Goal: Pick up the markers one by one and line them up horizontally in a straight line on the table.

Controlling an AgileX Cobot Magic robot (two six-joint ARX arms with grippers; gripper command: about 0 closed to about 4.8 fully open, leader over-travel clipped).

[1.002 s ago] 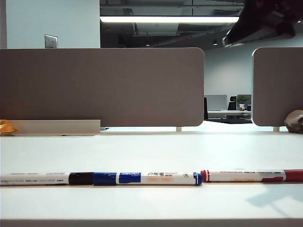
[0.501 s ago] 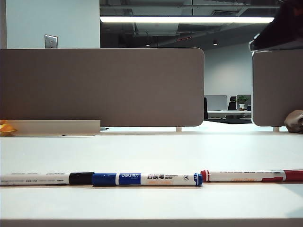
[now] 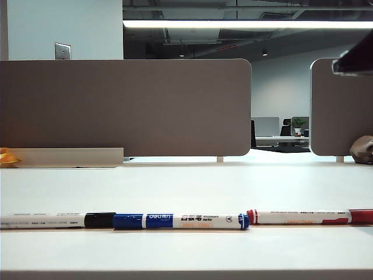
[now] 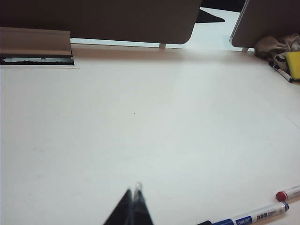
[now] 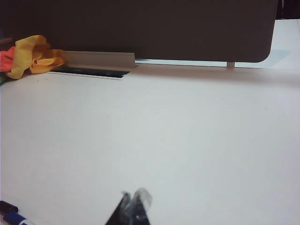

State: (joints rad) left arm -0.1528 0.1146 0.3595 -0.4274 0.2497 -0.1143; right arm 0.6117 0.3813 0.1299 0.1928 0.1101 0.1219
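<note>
White desk surface (image 3: 186, 186) fills the exterior view, with brown-grey partition panels (image 3: 125, 108) behind it and an open office beyond; on it the three markers lie end to end in one level row: the black-capped marker (image 3: 55, 220) on the left, the blue marker (image 3: 180, 221) in the middle and the red marker (image 3: 309, 217) on the right, ends touching or nearly so. A dark piece of the right arm (image 3: 354, 61) shows at the upper right edge, well above the row. From the left wrist view, the left gripper (image 4: 134, 202) hangs over bare table with its fingers pressed together and empty, the blue marker's end and the red one near the corner, a yellow object (image 4: 293, 64) and brown cloth by the far panel. From the right wrist view, the right gripper (image 5: 132, 202) is likewise closed on nothing, a yellow cloth (image 5: 33, 56) far off. The row looks finished, so the sound move is to keep both arms high and clear, away from the markers, so nothing nudges them.
</note>
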